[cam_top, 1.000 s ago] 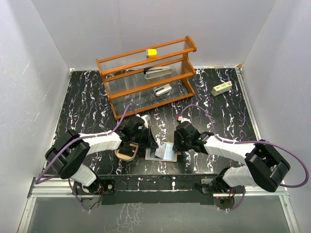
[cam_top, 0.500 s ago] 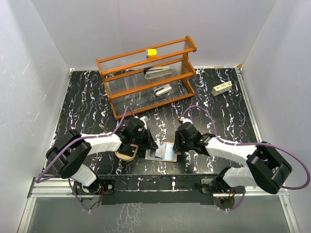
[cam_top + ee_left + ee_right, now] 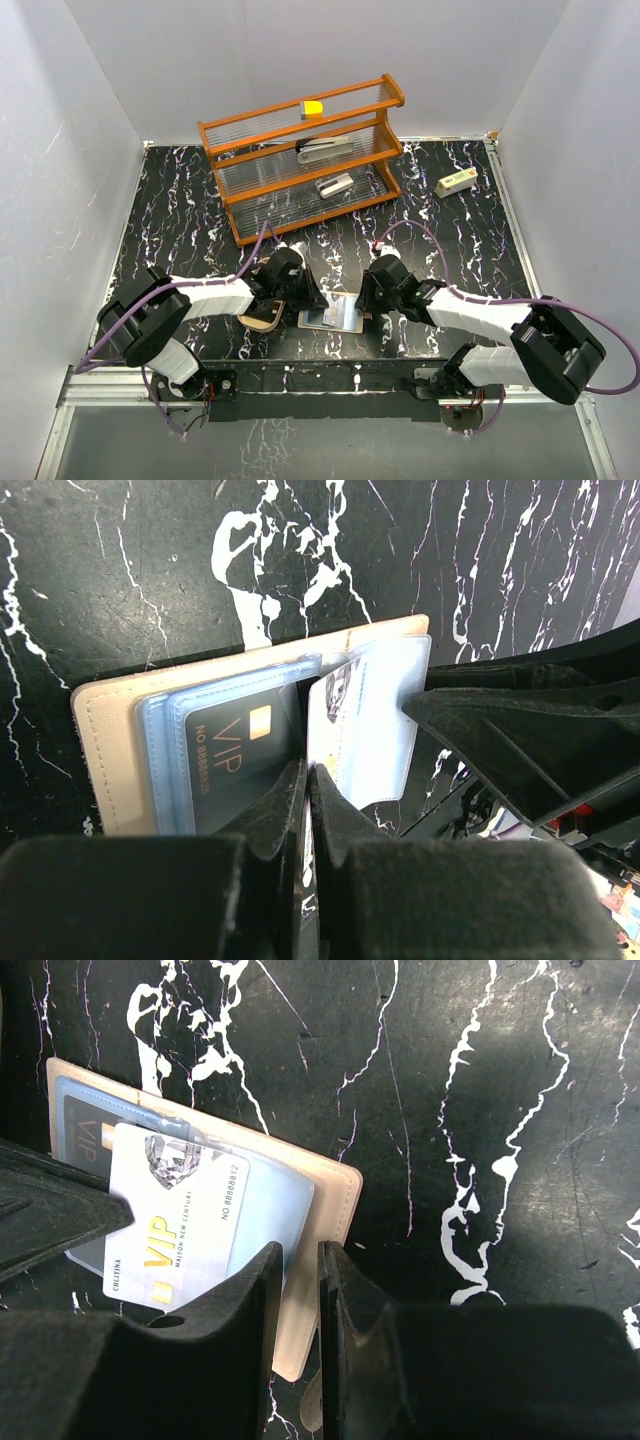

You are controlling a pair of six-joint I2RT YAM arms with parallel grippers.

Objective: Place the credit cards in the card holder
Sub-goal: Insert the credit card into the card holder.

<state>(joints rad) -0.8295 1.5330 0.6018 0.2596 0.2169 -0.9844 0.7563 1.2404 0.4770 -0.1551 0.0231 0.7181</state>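
The card holder (image 3: 348, 323) is a tan stitched folder with clear sleeves, lying open near the table's front edge. It also shows in the left wrist view (image 3: 105, 750) and the right wrist view (image 3: 325, 1195). A dark VIP card (image 3: 235, 750) sits inside a sleeve. A pale VIP card (image 3: 175, 1220) lies partly in the right sleeve (image 3: 365, 730). My left gripper (image 3: 308, 772) is shut on the pale card's edge (image 3: 308, 300). My right gripper (image 3: 300, 1250) is nearly closed, tips on the holder's right edge (image 3: 368, 300).
An oval tan tray (image 3: 262, 320) lies just left of the holder, under my left arm. An orange rack (image 3: 232, 218) at the back holds two grey staplers (image 3: 325, 150) and a yellow block (image 3: 313, 108). A small white box (image 3: 455, 182) lies back right.
Both grippers have barely moved, staying over the holder. The holder and the cards have barely moved.
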